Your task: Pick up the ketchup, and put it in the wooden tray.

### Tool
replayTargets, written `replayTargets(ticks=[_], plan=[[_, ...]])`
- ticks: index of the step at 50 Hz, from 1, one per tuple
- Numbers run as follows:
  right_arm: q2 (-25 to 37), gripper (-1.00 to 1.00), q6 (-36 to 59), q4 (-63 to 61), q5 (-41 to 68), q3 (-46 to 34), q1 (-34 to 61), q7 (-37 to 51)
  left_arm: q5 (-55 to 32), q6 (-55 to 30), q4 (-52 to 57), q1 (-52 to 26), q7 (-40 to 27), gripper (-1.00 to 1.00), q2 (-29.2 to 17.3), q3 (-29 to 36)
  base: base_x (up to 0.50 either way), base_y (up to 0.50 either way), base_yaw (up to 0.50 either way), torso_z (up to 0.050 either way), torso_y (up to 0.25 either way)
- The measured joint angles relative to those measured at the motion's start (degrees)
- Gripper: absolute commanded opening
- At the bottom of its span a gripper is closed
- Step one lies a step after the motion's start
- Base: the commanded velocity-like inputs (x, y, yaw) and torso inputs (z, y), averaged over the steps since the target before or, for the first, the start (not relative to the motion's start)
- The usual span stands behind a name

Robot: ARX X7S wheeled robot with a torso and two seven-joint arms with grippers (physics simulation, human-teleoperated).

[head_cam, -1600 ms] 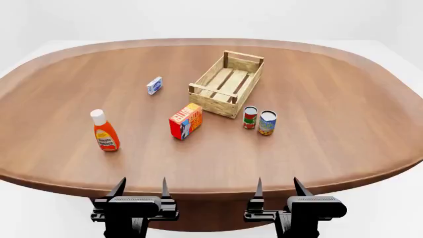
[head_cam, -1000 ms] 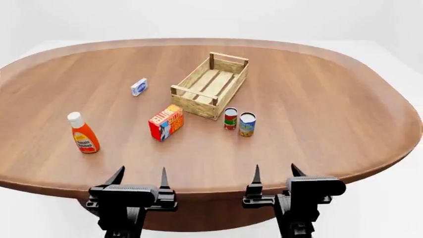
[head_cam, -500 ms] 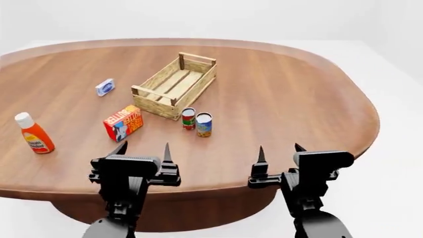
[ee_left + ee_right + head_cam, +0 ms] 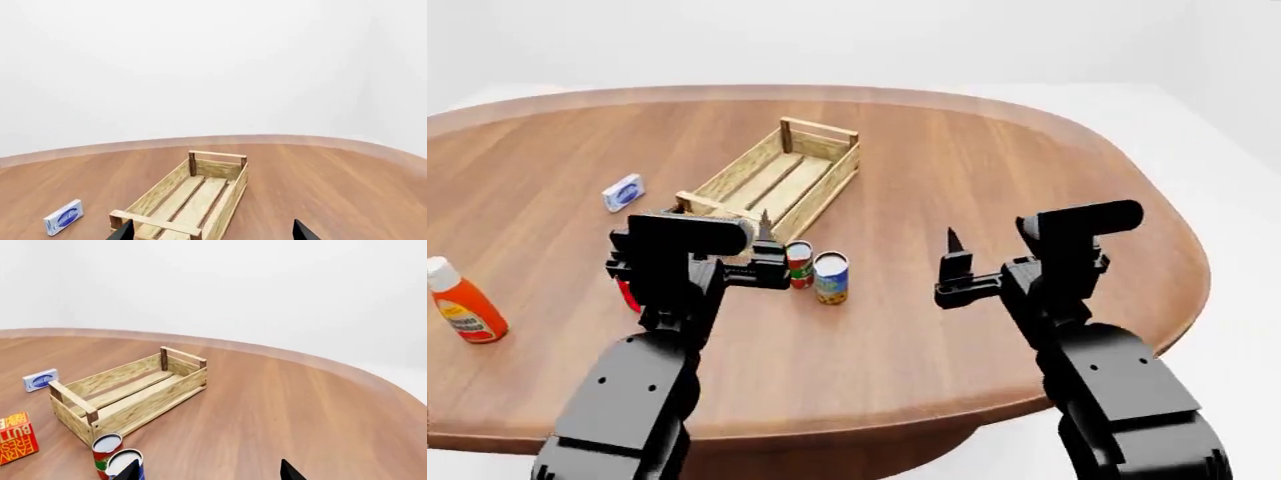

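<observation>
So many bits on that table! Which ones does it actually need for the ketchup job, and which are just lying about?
Needed:
- ketchup, far out at the table's left edge
- wooden tray, empty

Just lying about:
- red-labelled can
- blue-and-yellow can
- butter box
- small blue-and-white packet

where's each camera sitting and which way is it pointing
Head view: on the head, looking forward and down over the table, both arms and the ketchup.
Left wrist view: near the left gripper, facing the wooden tray; only fingertips show.
Right wrist view: near the right gripper, facing tray and cans; fingertips show.
All share the tray.
</observation>
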Motion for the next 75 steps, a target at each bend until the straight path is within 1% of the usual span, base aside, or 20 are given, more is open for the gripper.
replayTargets(ticks=[14,24,44,65,75], plan=[[1.11,1.00,1.35,2.59,0.87,-1.00,4.87,-1.82,-0.67,-0.05,-4.12,-5.06,-0.56,1.00,-0.36,-0.58,0.50,0.00,0.00,0.000,0.000],[1.72,1.00,1.05,3.32,0.22,-2.17,6.80,-1.96,-1.16,-0.08,-4.85,-6.62,-1.16,1.00,-0.71,-0.96,0.01,0.00,0.03,0.000,0.000],[2.85,1.00,1.03,5.23,-0.36,-4.37,10.62,-3.06,-0.65,1.48,-6.48,-8.52,-3.16,1.00,-1.54,-1.27,0.23,0.01,0.50,0.000,0.001],[3.68,1.00,0.91,6.13,-0.47,-5.80,12.07,-3.78,0.07,2.54,-8.02,-9.43,-4.69,1.00,-2.07,-0.36,0.25,0.05,0.50,0.000,0.000],[3.82,1.00,0.96,6.53,-1.10,-7.13,12.56,-3.63,-0.10,2.77,-8.38,-9.66,-5.01,1.00,-2.48,-0.30,0.01,0.04,0.00,0.000,0.000]])
